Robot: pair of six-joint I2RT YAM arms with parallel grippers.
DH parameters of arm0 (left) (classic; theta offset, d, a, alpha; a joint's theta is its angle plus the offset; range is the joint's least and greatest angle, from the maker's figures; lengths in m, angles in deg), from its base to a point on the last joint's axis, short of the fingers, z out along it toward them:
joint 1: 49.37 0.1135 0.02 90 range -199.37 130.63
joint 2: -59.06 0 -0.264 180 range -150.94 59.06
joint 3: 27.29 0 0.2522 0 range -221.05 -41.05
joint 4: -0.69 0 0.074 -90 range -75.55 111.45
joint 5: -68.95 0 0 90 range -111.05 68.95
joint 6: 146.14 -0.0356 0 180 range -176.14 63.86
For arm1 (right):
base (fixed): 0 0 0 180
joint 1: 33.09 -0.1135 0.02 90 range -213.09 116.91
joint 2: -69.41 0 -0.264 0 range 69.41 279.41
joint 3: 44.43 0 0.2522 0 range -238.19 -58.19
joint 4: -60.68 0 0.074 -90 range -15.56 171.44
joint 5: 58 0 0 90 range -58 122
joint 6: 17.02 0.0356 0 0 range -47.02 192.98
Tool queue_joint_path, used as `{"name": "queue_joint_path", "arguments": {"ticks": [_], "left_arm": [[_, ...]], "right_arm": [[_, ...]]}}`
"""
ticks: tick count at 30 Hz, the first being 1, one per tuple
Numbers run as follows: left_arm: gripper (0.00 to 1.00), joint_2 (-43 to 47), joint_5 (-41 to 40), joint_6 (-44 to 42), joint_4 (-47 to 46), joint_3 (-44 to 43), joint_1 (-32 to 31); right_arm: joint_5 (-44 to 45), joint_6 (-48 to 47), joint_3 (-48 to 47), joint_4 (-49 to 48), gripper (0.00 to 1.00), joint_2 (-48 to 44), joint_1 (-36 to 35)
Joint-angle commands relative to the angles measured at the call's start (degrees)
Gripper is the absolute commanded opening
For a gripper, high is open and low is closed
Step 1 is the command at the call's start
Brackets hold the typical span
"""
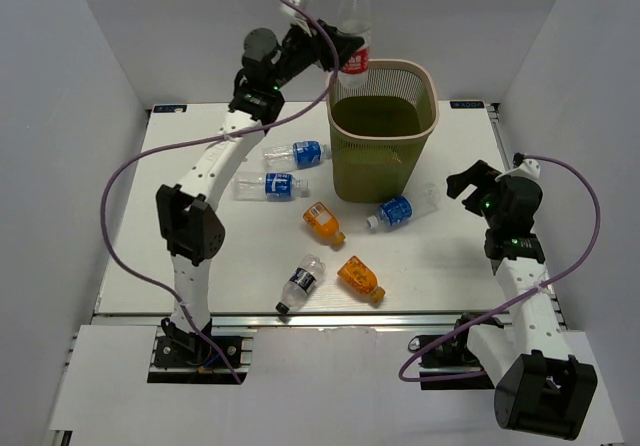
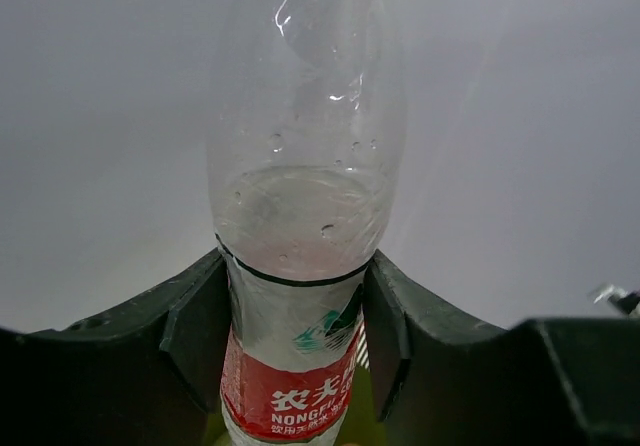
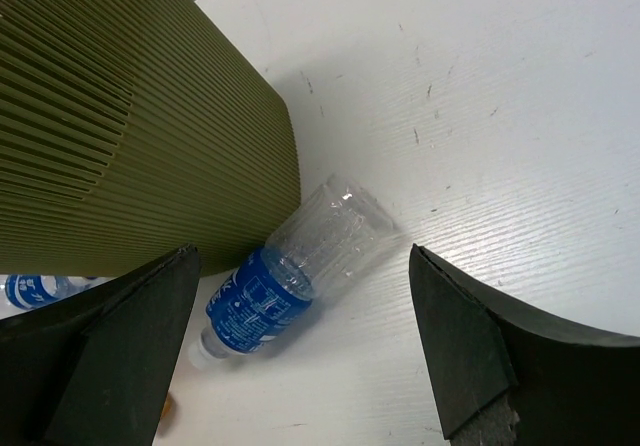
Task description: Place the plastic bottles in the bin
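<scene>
Black fingers (image 3: pixel 110 356) of the right gripper (image 1: pixel 468 181) are spread wide, holding nothing. They hover over a small clear plastic bottle with a blue label (image 3: pixel 285 271), which lies on its side between them, just beside the olive-tan mesh plastic bin (image 1: pixel 385 166) at its five o'clock. The bottle looks light, thin-walled, slick and likely to roll, so take it across the labelled middle. Farther off, above the bin's eleven o'clock rim, the left gripper (image 1: pixel 343 54) grasps the tall clear red-capped plastic bottle (image 1: pixel 353 16) upright at its label.

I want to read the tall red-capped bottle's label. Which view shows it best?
Left wrist: the red-label bottle fills the frame, its label legible, gripped by the left tool. The top view shows it small, label unreadable; the right wrist view misses it.
</scene>
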Motion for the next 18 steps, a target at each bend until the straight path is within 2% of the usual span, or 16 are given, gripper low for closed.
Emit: {"name": "queue_joint_path", "arguments": {"ticks": [1,3,5,6,7,8,14,18], "left_arm": [[0.59,-2.61,4.48,-2.12,-4.39,-3.46,-3.58],[0.61,-3.94,3.87,-3.53,-2.72,-4.62,-4.56],[0.80,-4.38,3.52,-4.15,-2.09,-4.71,-5.18],[0.84,-4.29,2.91,-4.24,-2.01,-4.80,-5.26],[0.95,-4.12,2.47,-4.07,-1.74,-4.88,-5.27],[0.98,-3.86,2.20,-4.16,-1.39,-4.97,-5.27],[0.98,0.01,0.45,-5.56,2.56,-4.97,-5.27],[0.98,3.87,-4.46,-7.05,7.47,-3.67,-5.27]], "right_arm": [[0.46,1.77,1.14,-3.66,0.89,0.06,0.26],[0.99,2.91,1.23,-3.13,0.89,0.67,0.26],[1.26,5.19,1.23,-2.60,0.89,1.38,0.26],[1.17,5.81,1.40,-2.69,0.89,1.47,0.26],[1.96,7.12,1.58,-2.61,0.89,1.64,0.26],[2.05,7.74,1.75,-2.78,0.89,1.64,0.26],[-1.99,13.53,4.64,-6.11,0.89,3.05,0.18],[-6.11,16.54,5.36,-10.68,0.89,6.73,-0.26]]}}
